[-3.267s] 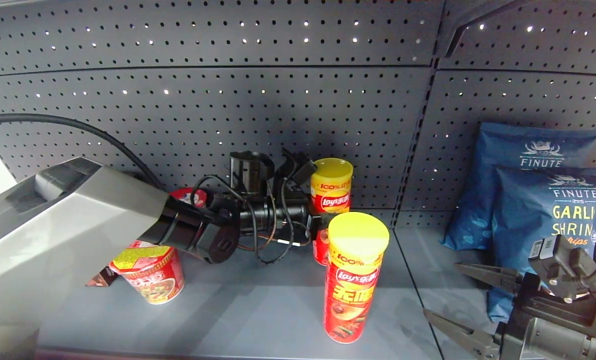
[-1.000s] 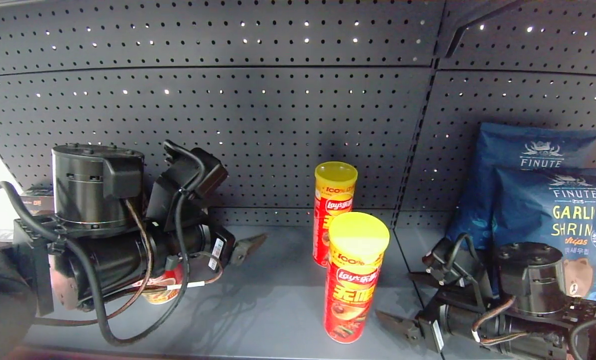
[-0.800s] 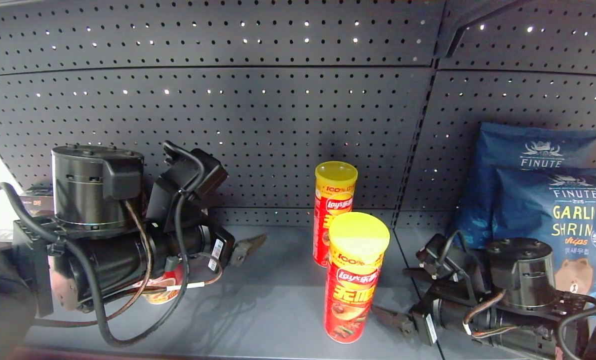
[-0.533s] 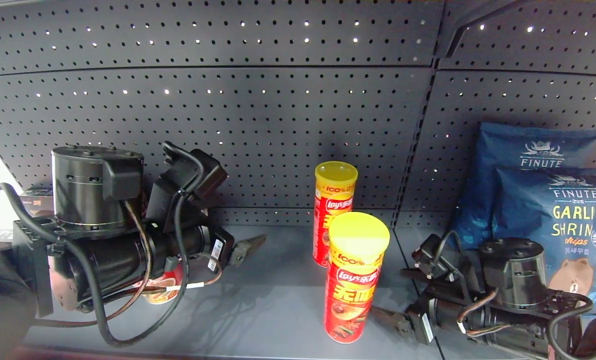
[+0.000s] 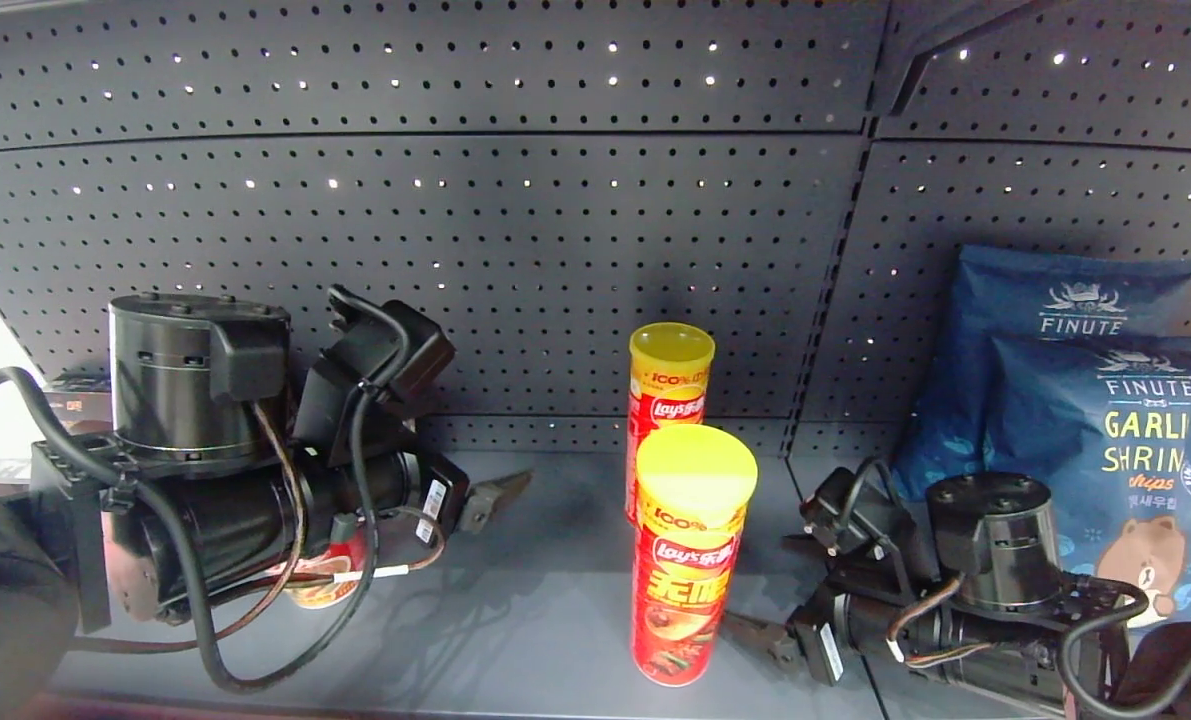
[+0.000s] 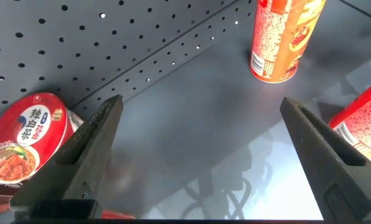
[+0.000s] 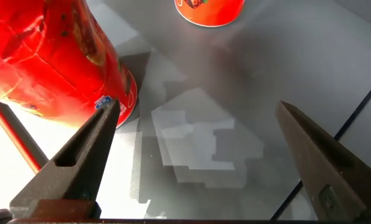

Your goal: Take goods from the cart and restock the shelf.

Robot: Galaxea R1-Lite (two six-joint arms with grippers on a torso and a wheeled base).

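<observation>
Two red chip cans with yellow lids stand mid-shelf: the front can (image 5: 690,555) (image 7: 48,62) (image 6: 366,118) and the rear can (image 5: 667,400) (image 6: 282,37) by the pegboard. My right gripper (image 5: 770,590) (image 7: 198,107) lies low on the shelf just right of the front can. It is open, and one finger (image 7: 79,162) rests against the can's base. My left gripper (image 5: 500,492) (image 6: 201,102) hovers left of the cans, open and empty, pointing toward them. A red cup noodle (image 5: 320,585) sits under the left arm, partly hidden.
Blue snack bags (image 5: 1105,420) stand at the right of the grey shelf (image 5: 515,620), behind the right arm. Another noodle cup (image 6: 27,134) sits near the pegboard back wall (image 5: 555,250). A red container's base (image 7: 210,9) lies ahead of the right gripper.
My right gripper slid left along the shelf and nudged the front can slightly left. The left arm, earlier stretched out at the rear can, has drawn back left and now holds still.
</observation>
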